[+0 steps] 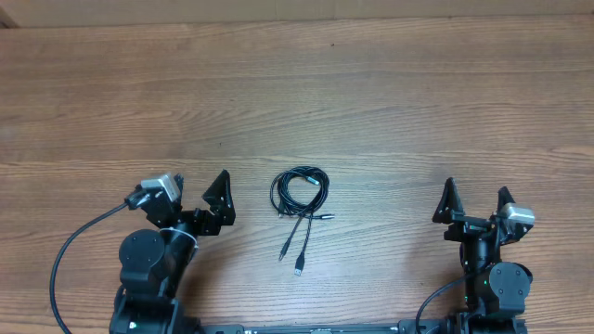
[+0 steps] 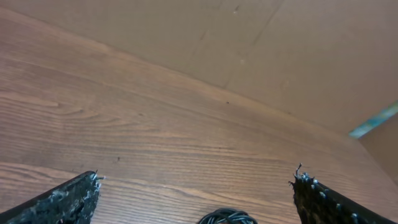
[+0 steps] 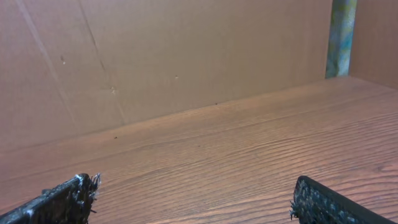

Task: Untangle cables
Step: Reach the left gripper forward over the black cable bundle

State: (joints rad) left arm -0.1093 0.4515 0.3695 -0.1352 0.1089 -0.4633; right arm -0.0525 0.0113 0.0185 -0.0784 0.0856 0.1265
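The cables [image 1: 299,193] lie as a small black coiled bundle on the wooden table, mid front, with loose plug ends trailing toward the front edge [image 1: 299,269]. My left gripper [image 1: 197,188] is open and empty, a short way left of the bundle. In the left wrist view the top of the coil [image 2: 227,217] shows at the bottom edge between the open fingers [image 2: 196,186]. My right gripper [image 1: 475,198] is open and empty, far to the right of the cables. The right wrist view shows its fingers [image 3: 193,193] wide apart over bare wood; no cables appear there.
The wooden table [image 1: 297,93] fills the overhead view. A brown cardboard wall [image 3: 155,56] stands behind it, with a greenish post [image 3: 341,37] at the right. Thick black arm wires loop at the front left [image 1: 65,260].
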